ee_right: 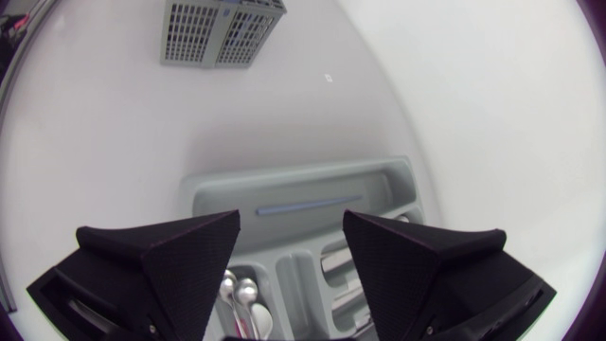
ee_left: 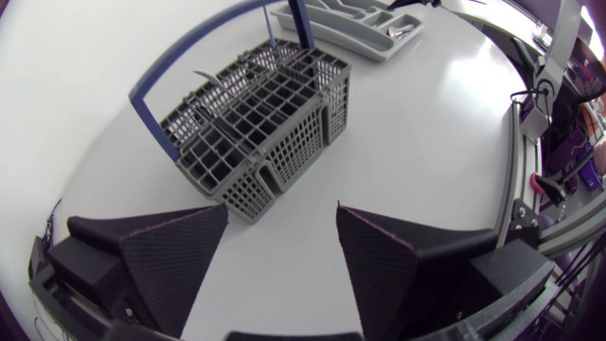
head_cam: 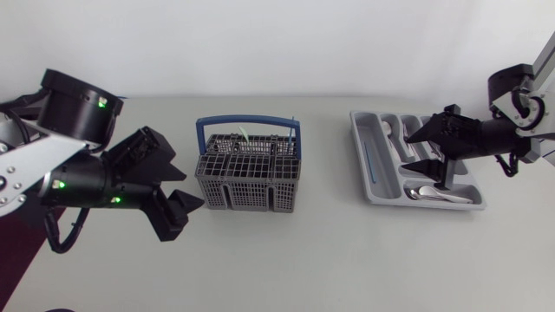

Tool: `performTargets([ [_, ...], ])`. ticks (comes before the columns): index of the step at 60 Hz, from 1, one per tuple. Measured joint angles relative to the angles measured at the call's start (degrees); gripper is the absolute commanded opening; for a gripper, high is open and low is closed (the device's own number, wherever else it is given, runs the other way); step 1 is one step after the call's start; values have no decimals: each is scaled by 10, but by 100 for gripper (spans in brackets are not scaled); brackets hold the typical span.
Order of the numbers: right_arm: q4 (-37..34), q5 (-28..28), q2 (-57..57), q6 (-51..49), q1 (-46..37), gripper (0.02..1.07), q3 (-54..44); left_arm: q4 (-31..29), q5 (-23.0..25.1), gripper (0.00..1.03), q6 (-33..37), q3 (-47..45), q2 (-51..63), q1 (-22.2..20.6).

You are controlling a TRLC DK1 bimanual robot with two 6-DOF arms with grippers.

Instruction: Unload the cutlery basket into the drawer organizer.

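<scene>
Head view watcher: Noted the cutlery basket, grey mesh with its blue handle up. The drawer organizer sits well apart from the basket, on the side of the right gripper. What's your count?

Wrist view watcher: The organizer is part filled. The spoons lie together in one compartment, with more bright cutlery in the compartments next to it. A thin blue piece lies in the long slot nearest the basket. I can't name every item.

Head view watcher: The basket isn't emptied. A pale green-tipped stick stands up out of its top. What about your side?

Wrist view watcher: From the left wrist, something slim and grey pokes out of the basket's cells too. Can't tell how much lies deeper under the mesh.

Head view watcher: And the hands?

Wrist view watcher: The right gripper hangs over the organizer, far from the basket, with its fingers apart and nothing between them. The left gripper is near the basket's corner on its own side, not touching, with its fingers spread and empty.

Head view watcher: My reading is that a good share has been moved across, with a few pieces left in the basket. Nothing is in transit. The next pick has to come from the basket, and the left gripper is the closer one.

Wrist view watcher: Agreed. The upright stick looks easiest to reach. The pieces lower in the cells will be harder to get at.
</scene>
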Motion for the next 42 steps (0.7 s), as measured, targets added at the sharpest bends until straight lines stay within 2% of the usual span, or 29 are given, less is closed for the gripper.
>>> performTargets([
  [6, 19, 0, 3, 94, 57, 86, 0, 32, -1, 98, 11, -42, 1, 6],
  [11, 60, 0, 21, 178, 101, 86, 6, 63, -5, 98, 16, -66, 11, 10],
  [18, 77, 0, 75, 273, 152, 83, 45, 120, -7, 91, 20, -86, 49, 22],
  [21, 79, 0, 102, 303, 171, 75, 67, 138, -7, 88, 20, -88, 72, 31],
  [26, 81, 0, 149, 348, 198, 53, 112, 170, -7, 71, 20, -90, 111, 46],
  [31, 81, 0, 191, 386, 215, 37, 157, 193, -9, 57, 20, -91, 141, 57],
  [34, 83, 0, 217, 410, 222, 20, 185, 208, -9, 41, 20, -91, 157, 62],
  [37, 85, 0, 241, 433, 227, 13, 213, 222, -11, 34, 20, -91, 173, 67],
  [38, 85, 0, 248, 440, 228, 13, 221, 226, -11, 25, 20, -91, 179, 68],
  [42, 85, -2, 274, 466, 231, 11, 253, 240, -11, 21, 20, -91, 200, 73],
])
